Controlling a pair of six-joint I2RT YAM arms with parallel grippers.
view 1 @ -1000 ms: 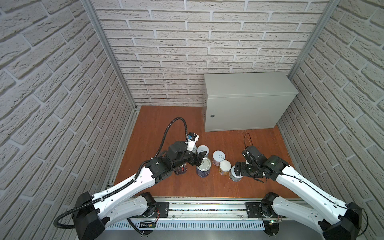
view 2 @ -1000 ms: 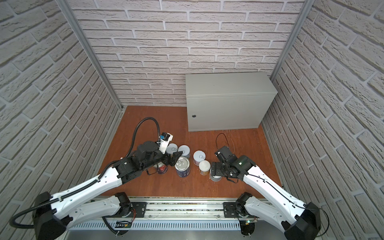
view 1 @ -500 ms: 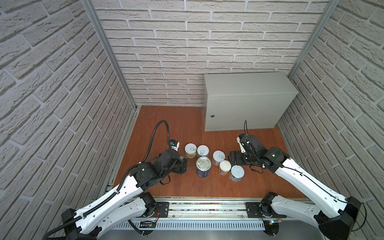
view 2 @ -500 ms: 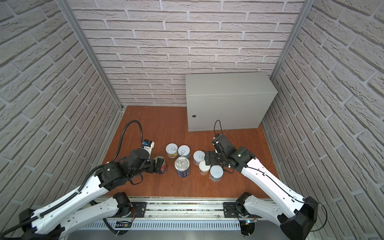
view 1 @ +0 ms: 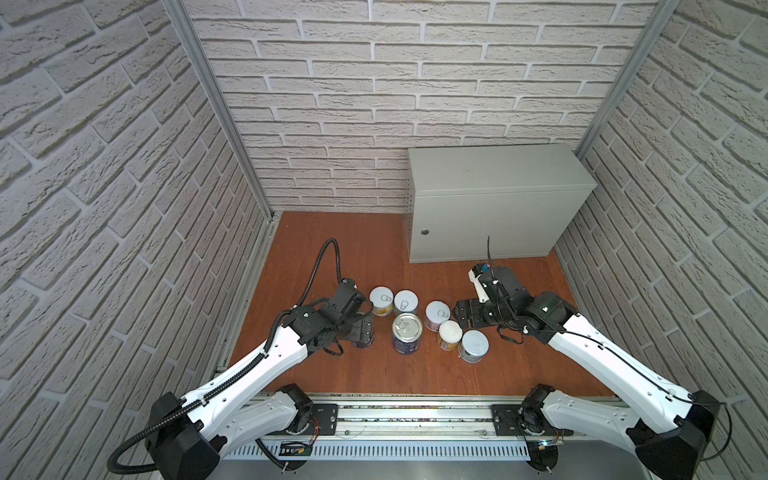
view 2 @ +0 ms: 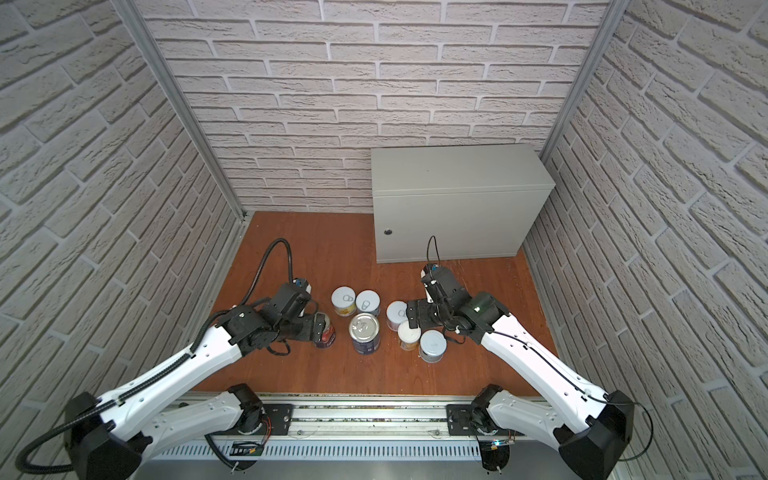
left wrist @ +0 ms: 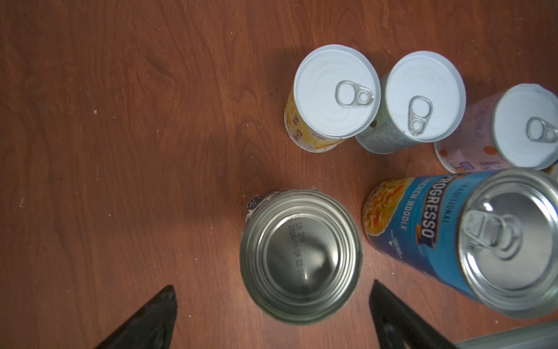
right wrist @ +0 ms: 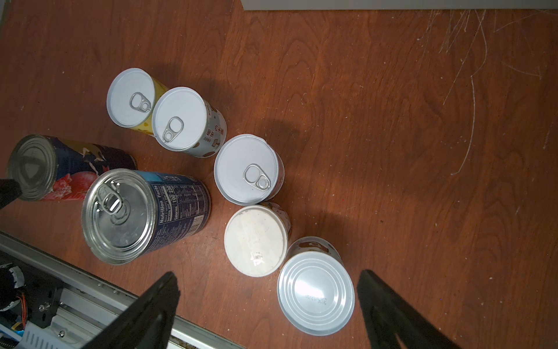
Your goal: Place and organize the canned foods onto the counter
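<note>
canned foods point(view 1: 407, 337) upright, long axes vertical

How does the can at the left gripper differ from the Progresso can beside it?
The Progresso can shows a pull-tab lid; the red-labelled can a plain ribbed end with printed code. Progresso's label is blue with noodles; the other's dark with a red picture. The open left gripper is lined up on the red-labelled can, not the Progresso can. Both stand upright on the floor, silver-topped.
</note>
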